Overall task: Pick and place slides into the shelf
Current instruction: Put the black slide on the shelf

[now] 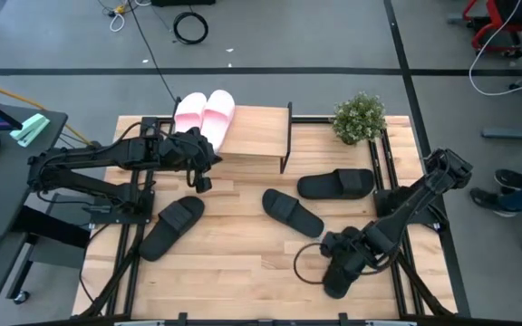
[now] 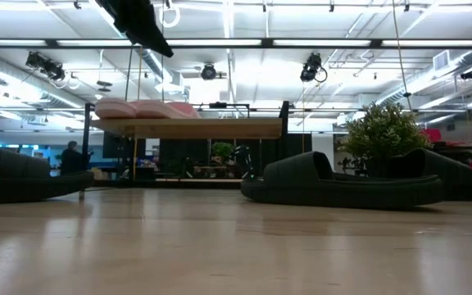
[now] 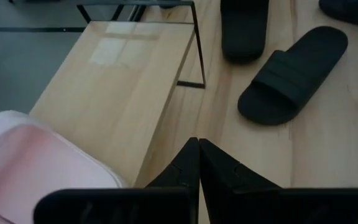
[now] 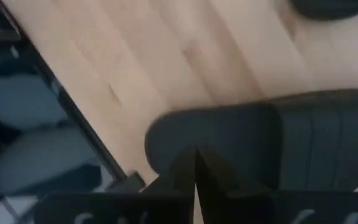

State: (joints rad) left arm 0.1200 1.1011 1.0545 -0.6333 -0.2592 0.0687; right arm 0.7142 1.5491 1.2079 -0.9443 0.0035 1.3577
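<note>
Left gripper [image 3: 197, 146], closed and empty, hovers beside two pale pink slides [image 1: 204, 115] atop the shelf [image 1: 256, 131].

The table [image 1: 243, 272] carries a shelf [image 1: 256, 136] at upper centre, a plant [image 1: 359, 118] upper right and four black slides; two pink slides [image 1: 205, 116] lie on the shelf's left end.

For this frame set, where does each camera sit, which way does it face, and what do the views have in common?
High: above the table, straight down; both arms, left gripper by the shelf, right gripper over a black slide.
Low: tabletop height, level into the room; one arm's tip at top.
Left wrist: past shut fingers at shelf and pink slides.
Right wrist: past shut fingers at a black slide.
Shared: high, low and left wrist show the shelf with pink slides.
</note>
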